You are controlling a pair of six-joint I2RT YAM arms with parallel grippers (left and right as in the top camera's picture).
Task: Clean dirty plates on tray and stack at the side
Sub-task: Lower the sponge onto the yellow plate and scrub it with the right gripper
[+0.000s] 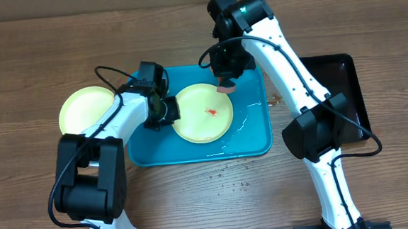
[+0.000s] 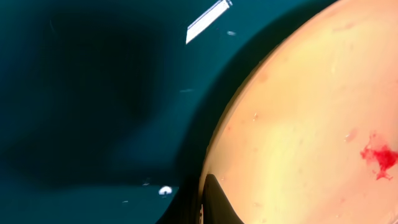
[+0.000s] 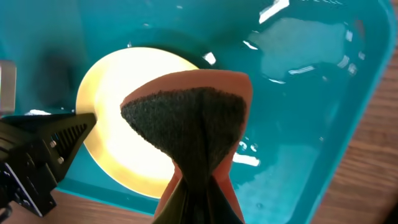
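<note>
A pale yellow-green plate (image 1: 202, 113) with a small red smear (image 1: 209, 113) lies in the teal tray (image 1: 255, 136). My left gripper (image 1: 167, 111) is closed on this plate's left rim; in the left wrist view one dark finger (image 2: 214, 202) lies over the rim of the plate (image 2: 311, 124). My right gripper (image 1: 225, 81) is shut on a salmon sponge with a dark scrub face (image 3: 193, 124), held above the plate's far right edge. A second yellow-green plate (image 1: 83, 108) lies on the table left of the tray. No white plate is in view.
A narrow black tray (image 1: 344, 84) stands at the right, partly under my right arm. Water pools in the teal tray's right half (image 3: 298, 56), and drops lie on the wood (image 1: 229, 177) in front of it.
</note>
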